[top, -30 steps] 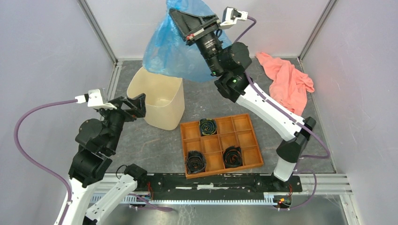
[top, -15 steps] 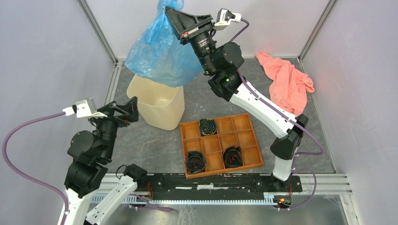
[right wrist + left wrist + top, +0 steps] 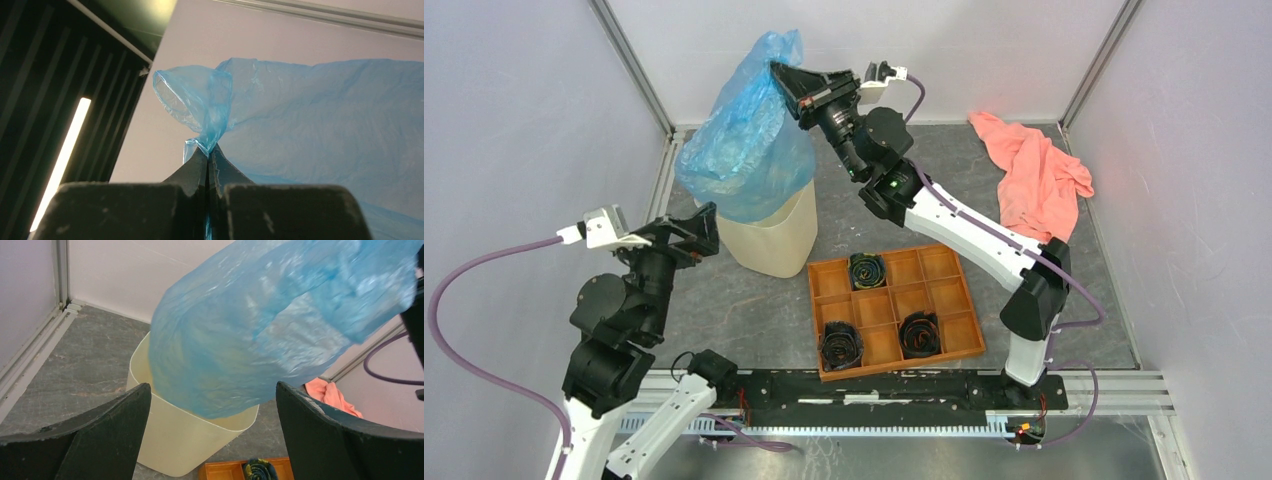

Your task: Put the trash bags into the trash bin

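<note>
My right gripper [image 3: 777, 70] is shut on a corner of the light-blue trash bag [image 3: 742, 140] and holds it high. The bag hangs down over the cream trash bin [image 3: 769, 243], its lower end at or just inside the rim, covering most of the opening. In the right wrist view the film [image 3: 320, 125] is pinched between the closed fingertips [image 3: 197, 167]. My left gripper [image 3: 704, 222] is open and empty, just left of the bin; its wrist view shows the bin [image 3: 175, 440] and bag [image 3: 265, 325] ahead between the spread fingers [image 3: 125, 420].
An orange compartment tray [image 3: 894, 305] holding three black coiled rolls lies right of the bin. A salmon-pink cloth [image 3: 1036, 175] lies at the back right. Enclosure walls stand close on the left, back and right.
My right gripper has carried the bag left and down, from above and behind the bin to over its opening. My left gripper drew back slightly from the bin.
</note>
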